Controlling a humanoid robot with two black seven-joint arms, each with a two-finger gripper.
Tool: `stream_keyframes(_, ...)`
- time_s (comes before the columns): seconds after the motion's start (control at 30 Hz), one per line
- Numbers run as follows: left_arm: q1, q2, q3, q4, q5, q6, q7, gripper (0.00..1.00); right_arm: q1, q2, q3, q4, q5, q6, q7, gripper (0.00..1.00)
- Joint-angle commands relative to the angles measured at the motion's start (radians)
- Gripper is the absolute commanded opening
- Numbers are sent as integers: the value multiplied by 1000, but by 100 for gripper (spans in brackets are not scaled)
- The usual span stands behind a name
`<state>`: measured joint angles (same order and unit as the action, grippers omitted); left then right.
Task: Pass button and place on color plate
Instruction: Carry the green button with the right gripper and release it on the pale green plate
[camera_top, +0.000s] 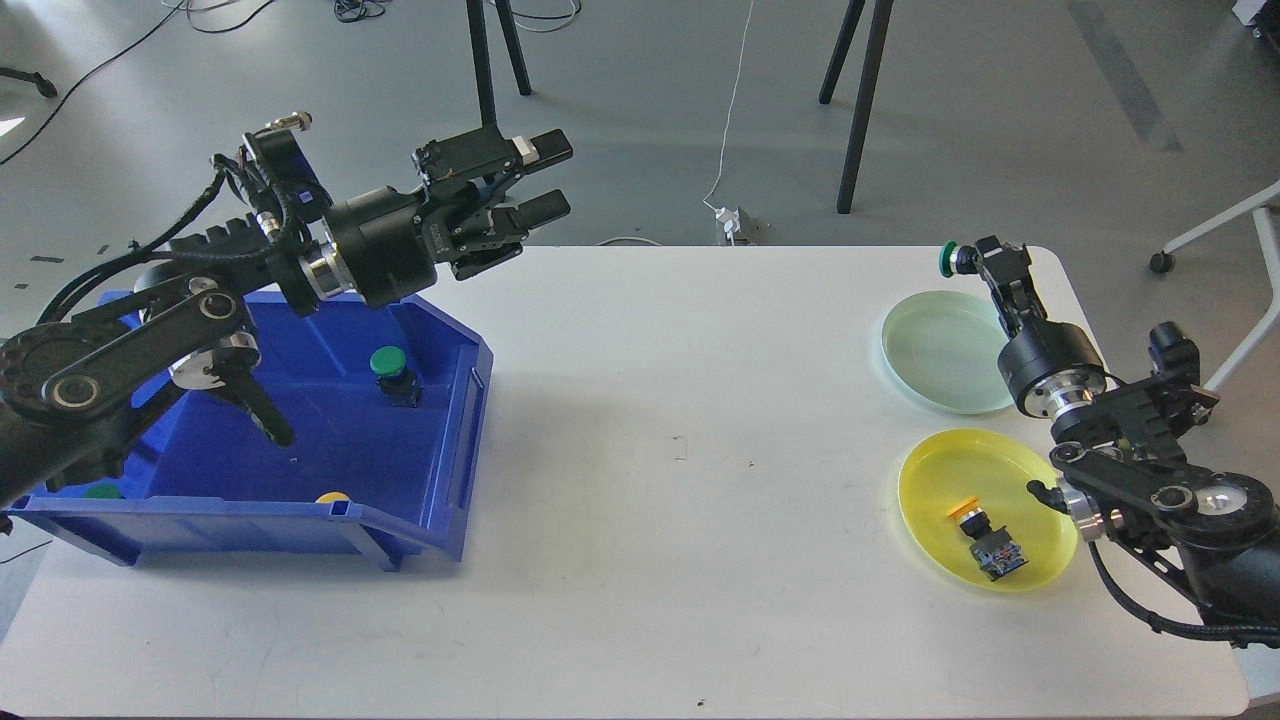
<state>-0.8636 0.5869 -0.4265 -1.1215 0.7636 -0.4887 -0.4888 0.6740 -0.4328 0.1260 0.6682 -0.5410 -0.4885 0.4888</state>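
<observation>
My right gripper is shut on a green button and holds it above the far edge of the pale green plate at the table's right. The yellow plate in front of it holds a yellow-capped button. My left gripper is open and empty, in the air over the table's far left, above the back corner of the blue bin. Another green button stands in the bin.
A green cap and a yellow cap show at the bin's front wall. Tripod legs and cables stand on the floor behind the table. A white chair is at the right edge.
</observation>
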Motion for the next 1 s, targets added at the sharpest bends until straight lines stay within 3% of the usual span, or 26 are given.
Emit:
stream_keyframes(0.0, 0, -1, 0, 0, 0, 0, 0, 80, -1, 81, -97, -197, 3, 0, 0, 19)
stream_keyframes(0.27, 0, -2, -1, 16, 0, 0, 0, 81, -1, 209, -140, -432, 3, 0, 0, 28)
stream_keyframes(0.6, 6, -1, 0, 25, -47, 0, 0, 82, -10, 238, -192, -441, 9, 0, 0, 49)
stream_keyframes(0.97, 6, -1, 0, 26, -47, 0, 0, 83, -16, 235, -192, -441, 10, 0, 0, 52)
